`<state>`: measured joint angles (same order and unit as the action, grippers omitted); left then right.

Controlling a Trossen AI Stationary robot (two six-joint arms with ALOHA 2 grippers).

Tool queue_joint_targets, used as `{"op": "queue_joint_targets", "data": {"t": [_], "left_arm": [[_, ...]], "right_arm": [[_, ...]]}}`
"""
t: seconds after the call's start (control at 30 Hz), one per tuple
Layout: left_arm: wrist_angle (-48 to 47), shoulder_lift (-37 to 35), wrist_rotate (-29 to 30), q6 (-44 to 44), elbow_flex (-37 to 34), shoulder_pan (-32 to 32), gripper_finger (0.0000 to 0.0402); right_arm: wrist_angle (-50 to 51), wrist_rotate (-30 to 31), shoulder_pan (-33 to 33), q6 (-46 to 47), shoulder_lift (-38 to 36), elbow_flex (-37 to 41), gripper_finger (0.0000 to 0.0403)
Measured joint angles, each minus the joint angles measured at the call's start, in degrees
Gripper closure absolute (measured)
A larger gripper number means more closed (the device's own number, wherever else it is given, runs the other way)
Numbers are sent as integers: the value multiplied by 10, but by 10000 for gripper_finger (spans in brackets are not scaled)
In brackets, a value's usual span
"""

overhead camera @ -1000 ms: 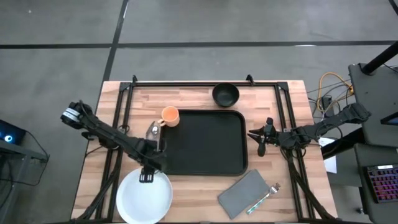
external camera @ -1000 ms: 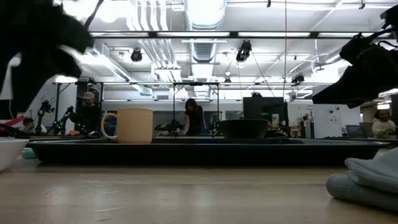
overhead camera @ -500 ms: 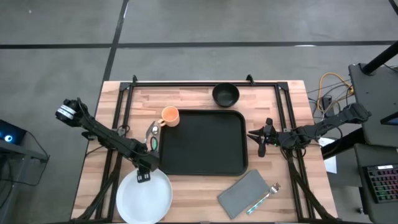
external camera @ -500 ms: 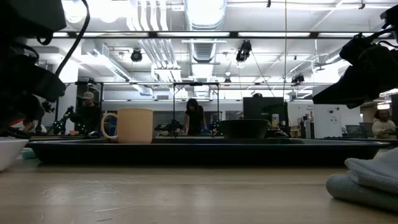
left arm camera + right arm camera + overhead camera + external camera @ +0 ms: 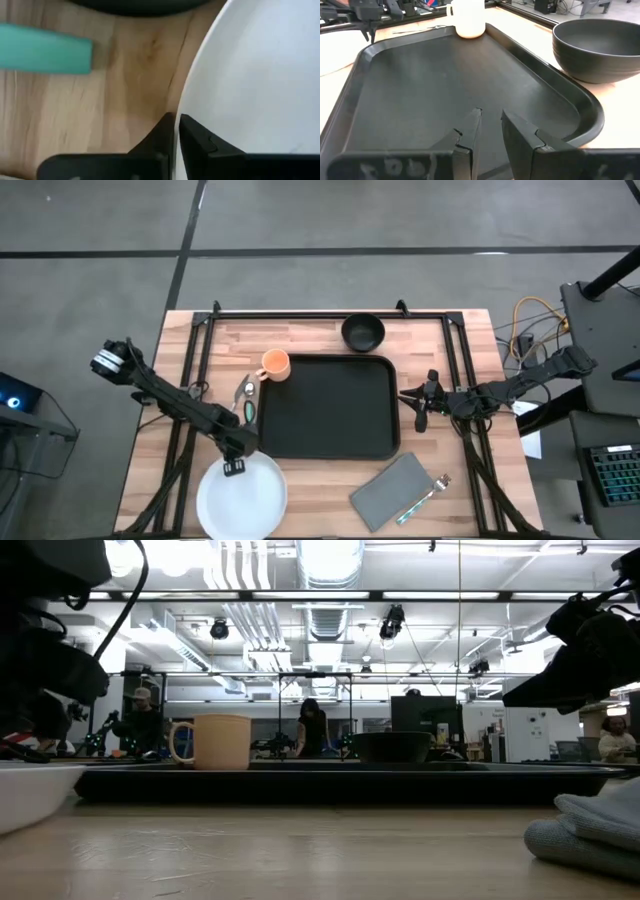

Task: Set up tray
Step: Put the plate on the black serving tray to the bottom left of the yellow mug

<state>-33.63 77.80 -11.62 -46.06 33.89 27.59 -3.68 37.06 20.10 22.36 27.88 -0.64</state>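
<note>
Tray (image 5: 327,408) sits mid-table, only the cup on it so far, in its back-left corner, so setup looks barely begun. Left gripper (image 5: 234,465) is clamped on the plate (image 5: 243,499) rim at the table's front-left corner, just off the tray's front-left corner (wrist view shows the fingers pinching the rim). Right gripper (image 5: 418,409) hovers just off the tray's right edge, fingers narrowly apart, holding nothing. Still off the tray: bowl (image 5: 363,332) behind its back edge, napkin (image 5: 393,492) near the table's front edge. Probably all left to load.
</note>
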Motion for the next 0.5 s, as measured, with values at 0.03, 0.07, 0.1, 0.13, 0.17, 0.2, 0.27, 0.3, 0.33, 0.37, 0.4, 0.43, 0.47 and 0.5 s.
{"op": "queue_joint_targets", "data": {"t": [0.03,0.07,0.1,0.13,0.17,0.2,0.27,0.3,0.33,0.37,0.4,0.43,0.47,0.5], "left_arm": [[-1,1,-8,-1,5,0,399],[-4,2,-14,-2,13,1,400],[-8,2,-15,-1,24,2,400],[-12,1,-15,1,36,2,401],[-16,1,-16,8,50,2,401],[-21,1,-17,16,64,2,401],[-47,1,-20,26,95,1,401],[-63,1,-21,29,111,-1,401],[-80,1,-21,30,129,-5,401],[-99,1,-20,31,146,-11,401],[-117,1,-15,31,162,-18,401],[-129,1,-8,34,177,-28,401],[-133,1,3,38,191,-39,401],[-133,1,15,42,204,-51,401]], "right_arm": [[0,0,0,0,0,0,335],[-1,0,0,0,0,0,335],[-1,0,0,1,0,0,335],[-1,0,0,1,0,0,335],[-2,0,0,2,0,0,335],[-1,0,0,2,0,0,335],[-2,0,0,2,0,0,335],[-2,0,0,2,0,0,335],[-2,0,0,2,0,0,335],[-2,0,0,2,0,0,335],[-2,0,0,2,0,0,335],[-2,0,0,2,0,0,335],[-2,0,0,2,0,0,335],[-4,1,0,2,0,0,335]]}}
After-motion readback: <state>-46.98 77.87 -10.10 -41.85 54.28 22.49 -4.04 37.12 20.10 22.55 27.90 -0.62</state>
